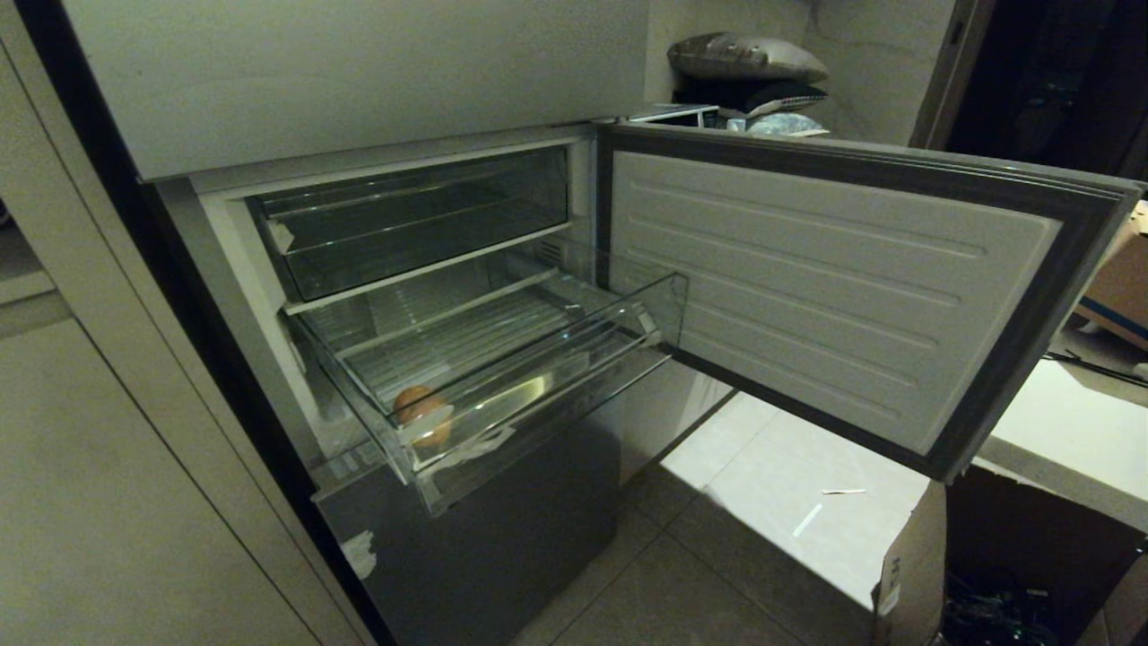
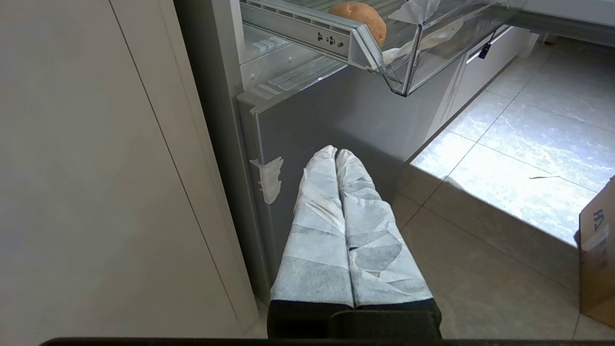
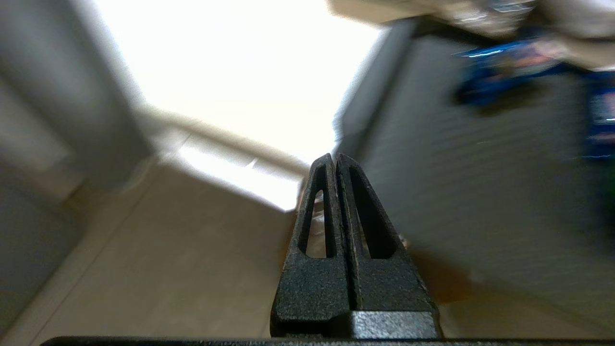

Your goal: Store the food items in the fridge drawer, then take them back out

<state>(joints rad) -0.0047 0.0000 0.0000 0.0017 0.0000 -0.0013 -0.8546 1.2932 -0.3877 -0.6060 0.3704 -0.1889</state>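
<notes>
1. Check the left gripper [image 2: 336,153] first. Its two white-wrapped fingers are pressed together and hold nothing. It hangs low in front of the grey lower fridge panel [image 2: 336,115], nearest to you in the scene.
2. Check the right gripper [image 3: 335,157]. Its black slotted fingers are closed flat against each other, also empty. Its own view is blurred, showing floor, a bright white area and a dark surface with blue packets, so its position relative to the fridge cannot be read. Neither arm appears in the head view.
3. Locate the clear plastic pull-out fridge drawer [image 1: 574,359]. It stands pulled out, its tall front lip toward you, under the shallower clear upper bin [image 1: 413,224].
4. Locate the tan-orange oval lump [image 1: 421,414]. It lies in the drawer's near left corner, against the front lip. In the left wrist view the same lump [image 2: 361,14] sits above and beyond the left fingertips, making the left gripper the nearer hand by judgement.
5. Note that no green pepper is visible.
6. Farther right, the white ribbed fridge door [image 1: 834,287] stands wide open.
</notes>
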